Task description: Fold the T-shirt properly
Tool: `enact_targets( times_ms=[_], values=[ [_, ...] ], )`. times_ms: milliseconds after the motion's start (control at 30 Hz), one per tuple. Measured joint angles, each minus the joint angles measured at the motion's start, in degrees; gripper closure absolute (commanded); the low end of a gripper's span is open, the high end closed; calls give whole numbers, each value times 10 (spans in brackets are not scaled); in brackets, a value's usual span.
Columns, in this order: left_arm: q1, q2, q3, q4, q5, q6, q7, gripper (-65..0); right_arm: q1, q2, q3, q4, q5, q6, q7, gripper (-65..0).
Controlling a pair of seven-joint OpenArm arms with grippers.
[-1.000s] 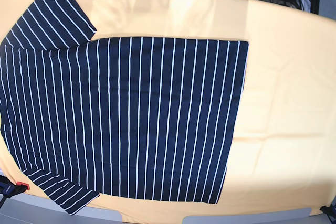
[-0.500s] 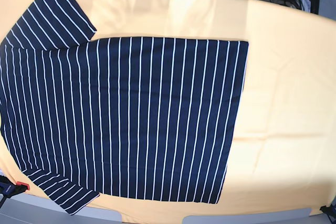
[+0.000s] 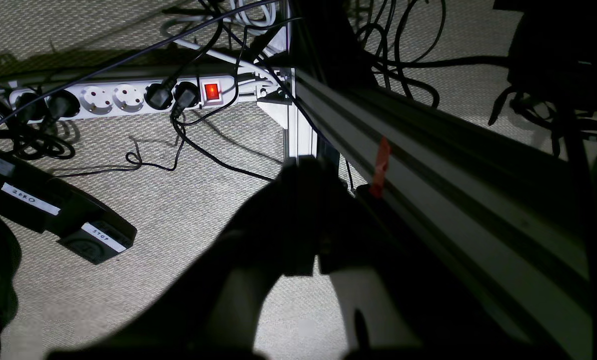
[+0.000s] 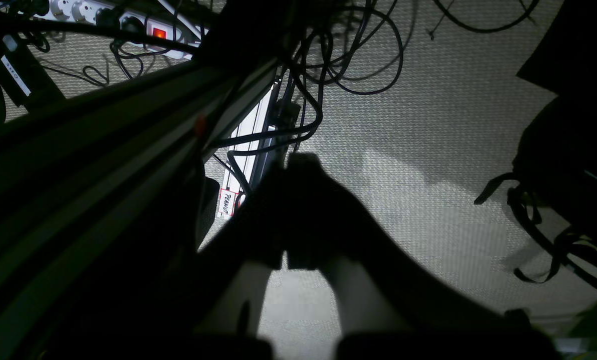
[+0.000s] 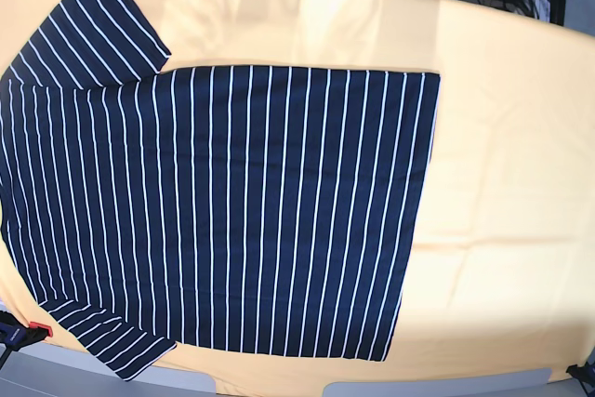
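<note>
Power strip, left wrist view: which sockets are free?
On the power strip, only the two middle sockets are free, showing white faces. The pair left of them and the pair right of them, next to the lit red switch, hold black plugs.

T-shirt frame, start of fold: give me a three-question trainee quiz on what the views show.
1. True or false: the T-shirt lies spread flat, unfolded, on the yellow table.
2. In the base view, the shirt's hem points toward: A) that view's left, B) that view's right, C) top.
3. What do both wrist views look at, the shirt or the floor under the table?

Key: 1 true. 2 B. 3 the floor, with a power strip and cables; the left gripper and right gripper are shut, holding nothing.
</note>
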Motion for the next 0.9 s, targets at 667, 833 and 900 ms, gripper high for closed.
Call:
enact_targets(
  times_ms=[667,833,900],
  values=[
    [212,-61,1,279,32,-24,116,0,-205,28,0,217,-1,114,-145,0],
    [289,-109,1,403,32,-28,119,0,-294,72,1,373,0,97,-188,0],
    [322,-131,1,456,33,-27,121,0,-340,93,2,441,0,88,-190,0]
  ],
)
